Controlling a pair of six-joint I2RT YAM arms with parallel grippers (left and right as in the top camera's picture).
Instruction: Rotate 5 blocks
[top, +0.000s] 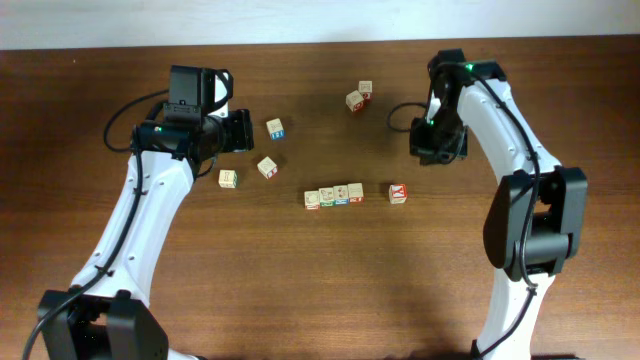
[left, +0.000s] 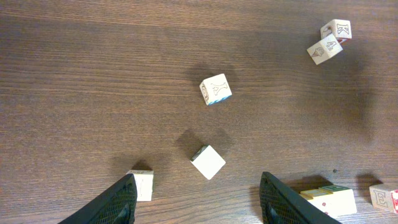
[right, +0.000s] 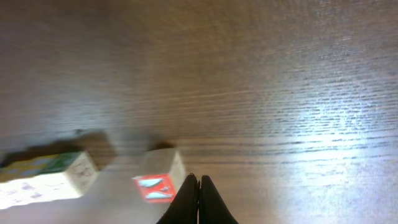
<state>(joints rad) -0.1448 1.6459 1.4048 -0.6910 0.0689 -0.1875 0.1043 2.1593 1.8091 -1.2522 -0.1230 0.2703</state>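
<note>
At the middle of the dark wooden surface (top: 300, 270), a row of four blocks (top: 333, 196) was laid side by side with neighbouring faces touching. The red X block (top: 398, 193) was set just past the end of the row on the right arm's side, parted from it by a narrow gap. Three loose blocks (top: 267, 167) were scattered on the left arm's side of the row, and a pair of blocks (top: 356, 100) was placed close together towards the far edge. The left hand (left: 198, 183) was held above the surface near the three loose blocks, its jaws parted about halfway, and nothing was gripped between them. The right hand (right: 199, 199) was held over bare wood beyond the red X block, its fingers pressed fully together, and nothing was held in them. From the right wrist, the red X block was seen just beside the fingertips, but whether it was touched could not be told.
</note>
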